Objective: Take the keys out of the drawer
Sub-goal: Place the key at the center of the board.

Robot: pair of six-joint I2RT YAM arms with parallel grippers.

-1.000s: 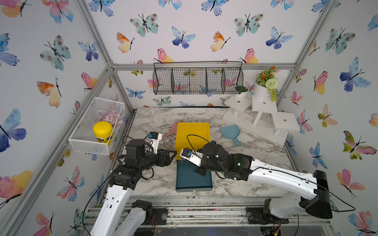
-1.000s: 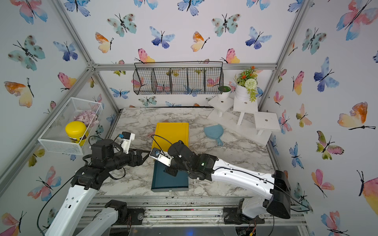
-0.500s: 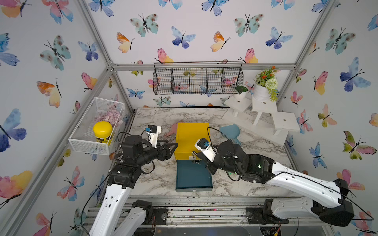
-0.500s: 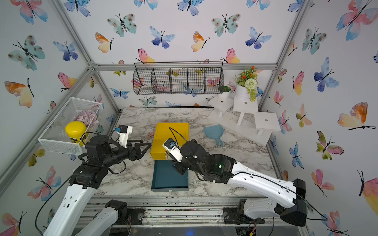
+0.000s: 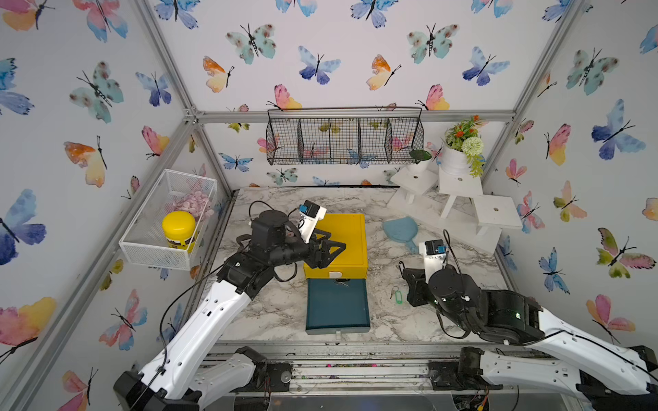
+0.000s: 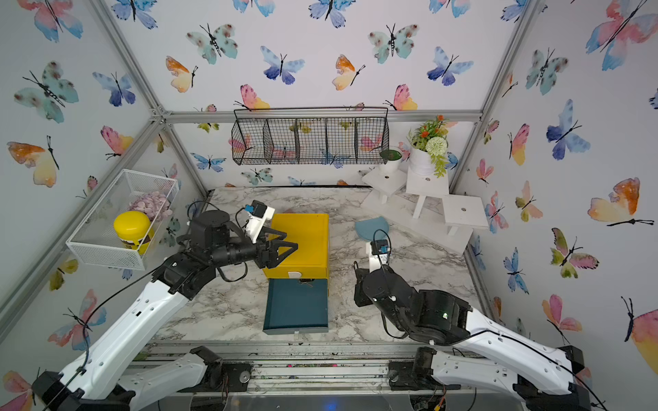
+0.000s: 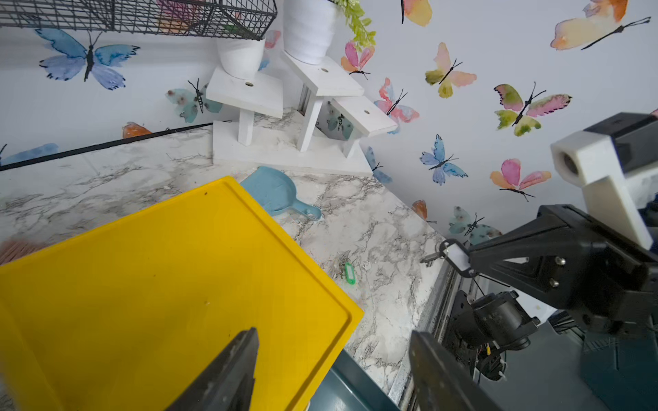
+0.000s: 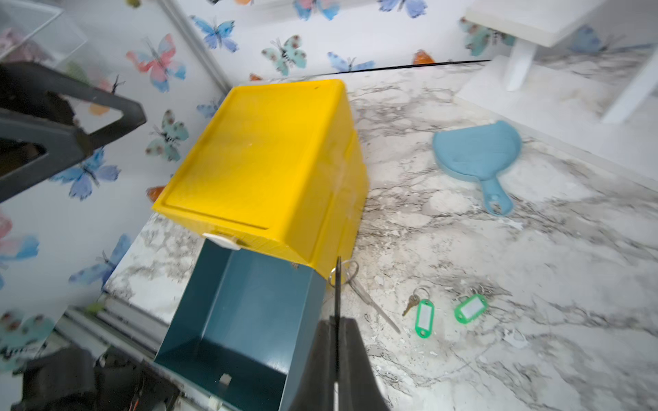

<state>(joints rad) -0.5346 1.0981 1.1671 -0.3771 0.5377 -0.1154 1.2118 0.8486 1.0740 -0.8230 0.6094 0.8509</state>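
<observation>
Okay, R end effector [image 8: 337, 329] is clamped tight on a black-tagged key [image 7: 455, 257]. The tag's pinched edge-on btwn the fingers w/ ring and key sticking out past the tip, over the marble surface [image 5: 391, 322] to the right of the teal drawer [image 5: 336, 309]. One green-tagged key [image 8: 424, 317] and a second green tag [image 8: 470, 308] lie flat on the surface right of the drawer, near each other but not touching. The drawer stands open at the bottom of the yellow cabinet [image 5: 343, 235]. At the drawer's back edge, just under the cabinet front, sits a small dark bit of metal [image 5: 341, 283], prob more keys but too small to tell. L end effector [image 7: 333, 334] hangs over the cabinet top w/ fingers spread wide, nothing btwn them. Blue dustpan [image 5: 398, 229] lies on the surface right of the cabinet, well apart from the keys.
</observation>
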